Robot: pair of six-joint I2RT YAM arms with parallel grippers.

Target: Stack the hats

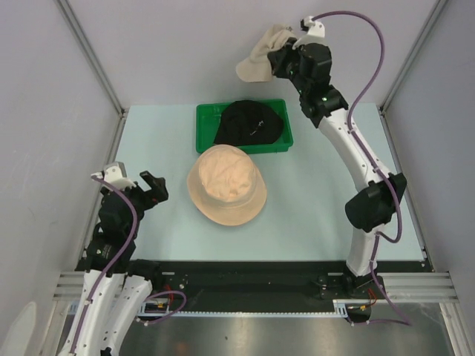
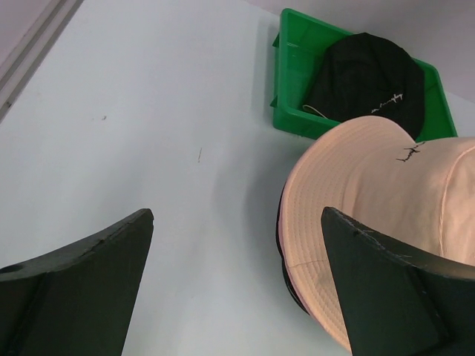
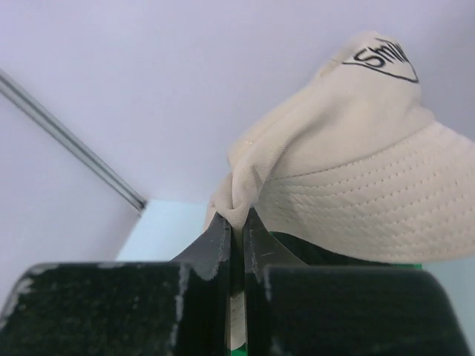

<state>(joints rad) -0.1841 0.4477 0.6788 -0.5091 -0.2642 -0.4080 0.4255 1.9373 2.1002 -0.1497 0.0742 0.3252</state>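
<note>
The cream soft-fabric bucket hat (image 1: 260, 55) hangs high over the table's far edge, a fold of its cloth pinched in the right gripper (image 3: 237, 222), whose jaws are squeezed nearly together. It should probably be centred over the peach fabric bucket hat (image 1: 226, 184) mid-table and lowered before letting go. The left gripper (image 2: 237, 245) hovers near that hat, spread wide and empty.

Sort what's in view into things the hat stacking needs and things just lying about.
For the job: beige hat pinched in the right gripper; pink hat on the table; black hat in the green tray.
Just lying about: the green tray itself.
</note>
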